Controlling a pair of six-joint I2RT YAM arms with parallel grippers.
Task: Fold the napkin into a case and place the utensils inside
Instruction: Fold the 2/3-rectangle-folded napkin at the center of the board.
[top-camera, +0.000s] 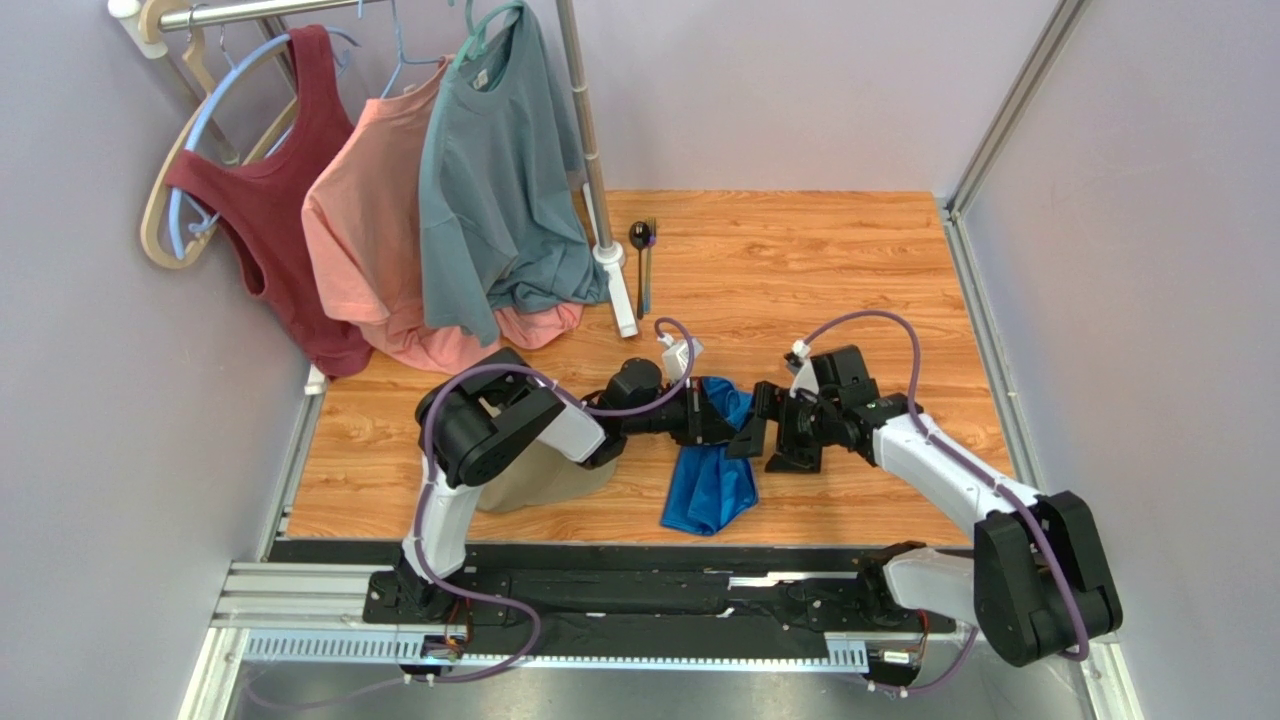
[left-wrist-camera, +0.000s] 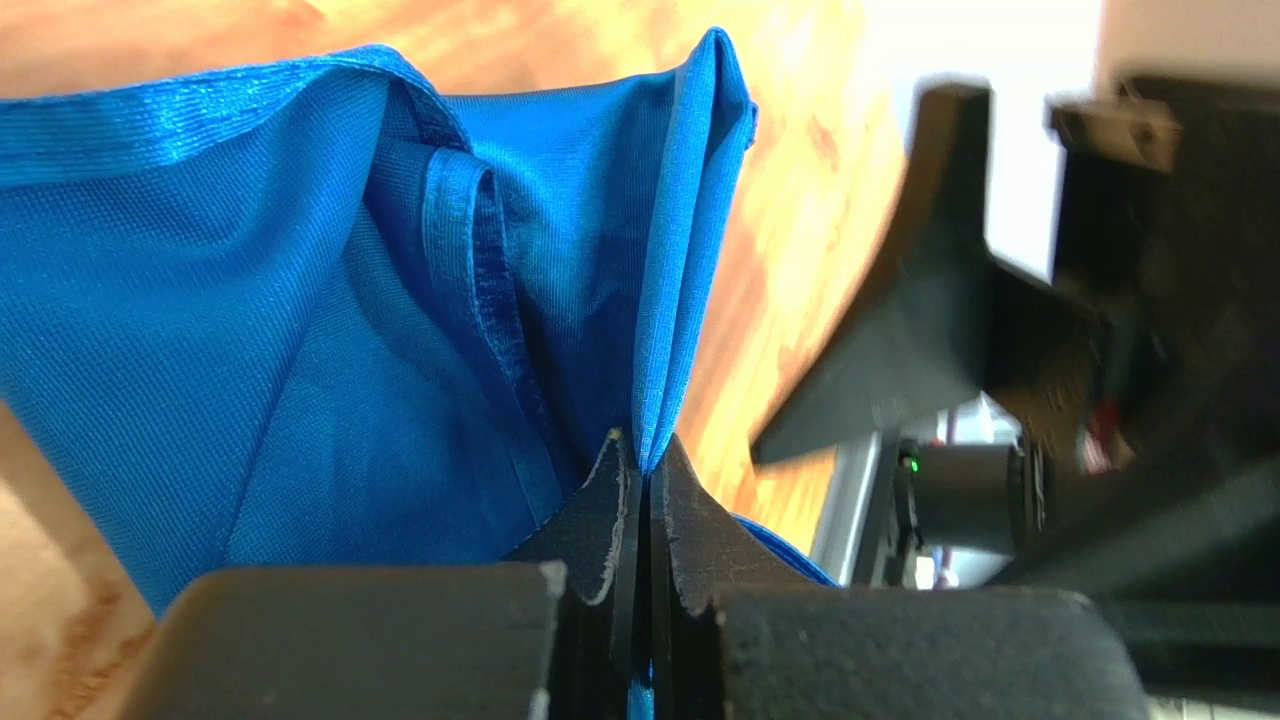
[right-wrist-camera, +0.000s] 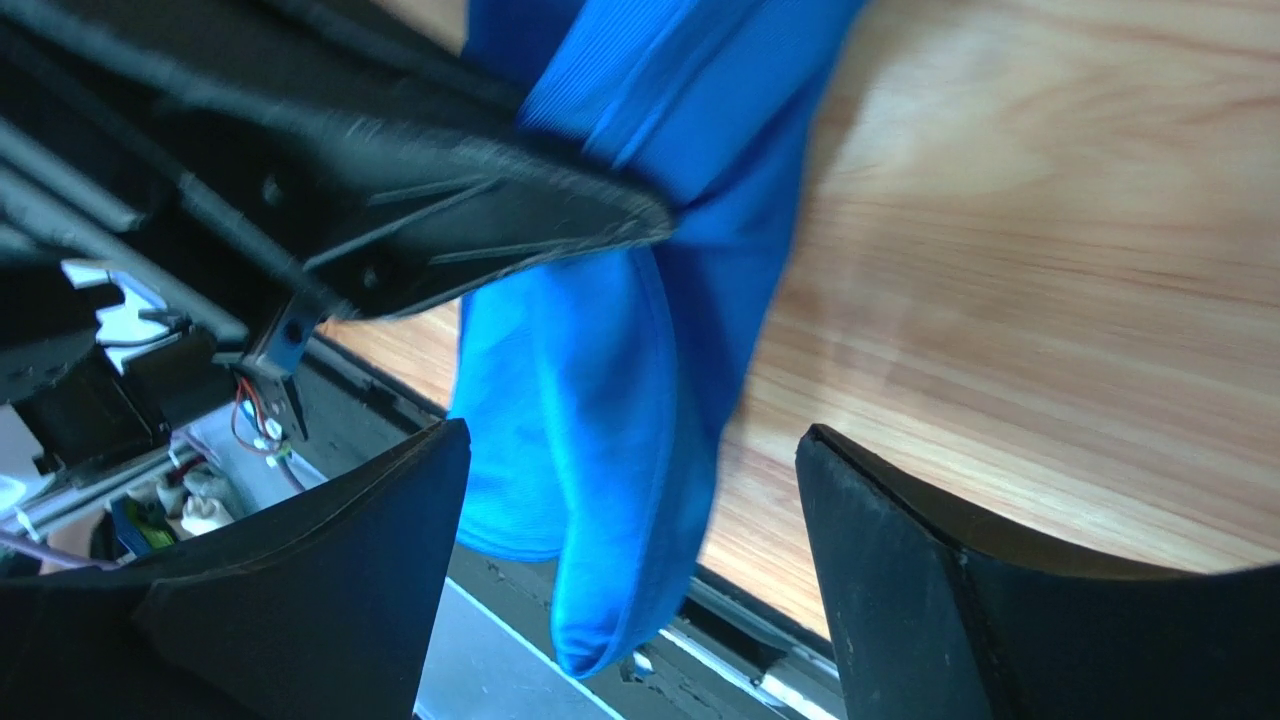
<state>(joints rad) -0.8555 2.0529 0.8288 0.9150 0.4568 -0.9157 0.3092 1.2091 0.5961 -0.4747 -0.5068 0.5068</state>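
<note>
Blue and faintly shiny, the napkin (top-camera: 711, 480) sits near the middle of the wooden table (top-camera: 842, 270), a little toward 6 o'clock. It is bunched into a loose, crumpled strip, not a flat pouch. Its upper end is at the left gripper (top-camera: 732, 425) and the rest trails toward 6 o'clock, almost to the table's near edge.

In the left wrist view we see the left gripper (left-wrist-camera: 646, 468) clenched, its fingers pressed together on a gathered ridge of the napkin (left-wrist-camera: 301, 330), which fans out beyond them in several folds.

The right gripper (top-camera: 769, 431) faces the left one from 3 o'clock, just beside it. In its own view the right gripper (right-wrist-camera: 631, 450) is spread wide and grasps nothing. The napkin (right-wrist-camera: 631, 405) hangs between the two fingers without touching either that we can see, and the left gripper (right-wrist-camera: 504, 225) shows at 10 o'clock, nipping the cloth.

The utensils (top-camera: 645, 267) lie together at 12 o'clock, well apart from the napkin, just right of the foot of a white rack post (top-camera: 619, 293). At 10 o'clock a grey-teal T-shirt (top-camera: 496, 180) hangs with two other tops — one salmon, one maroon. A tan cloth (top-camera: 549, 483) lies under the left arm.
</note>
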